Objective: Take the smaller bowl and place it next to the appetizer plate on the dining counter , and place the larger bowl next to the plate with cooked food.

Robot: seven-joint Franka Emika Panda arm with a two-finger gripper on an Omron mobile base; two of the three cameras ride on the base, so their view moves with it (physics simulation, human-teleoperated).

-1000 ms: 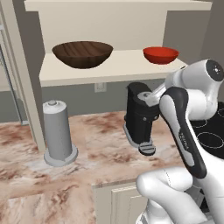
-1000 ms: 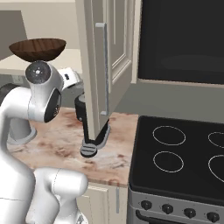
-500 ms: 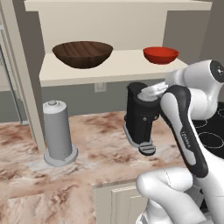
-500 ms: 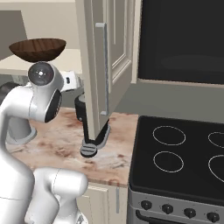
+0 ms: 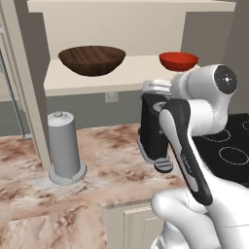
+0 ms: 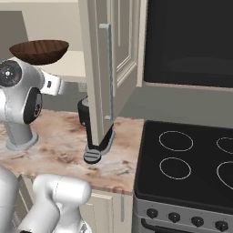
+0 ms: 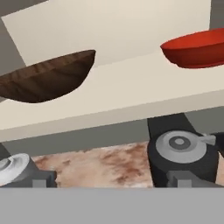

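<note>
The smaller bowl (image 5: pixel 178 61), glossy red, sits on the right of a pale cabinet shelf (image 5: pixel 126 78). The larger bowl (image 5: pixel 92 59), dark and wooden, sits on the shelf's left. My gripper (image 5: pixel 151 86) hovers just below the shelf's front edge, between the two bowls and above the coffee machine. In the hand view its fingertips (image 7: pixel 43 179) stand wide apart and open with nothing between them; the wooden bowl (image 7: pixel 48 81) is up left and the red bowl (image 7: pixel 197 48) up right. The wooden bowl (image 6: pixel 40 50) also appears in the right base view. The appetizer plate and dining counter are out of view.
A dark coffee machine (image 5: pixel 153 129) stands on the marble worktop (image 5: pixel 107 170) right under my hand. A grey paper-towel holder (image 5: pixel 63 146) stands to its left. The open cabinet door (image 6: pixel 107 68) hangs to the right of the hand. A black stove (image 6: pixel 191 168) lies further right.
My hand has risen and shifted left toward the shelf's front edge. The bowls have not moved and the jaws stay open.
</note>
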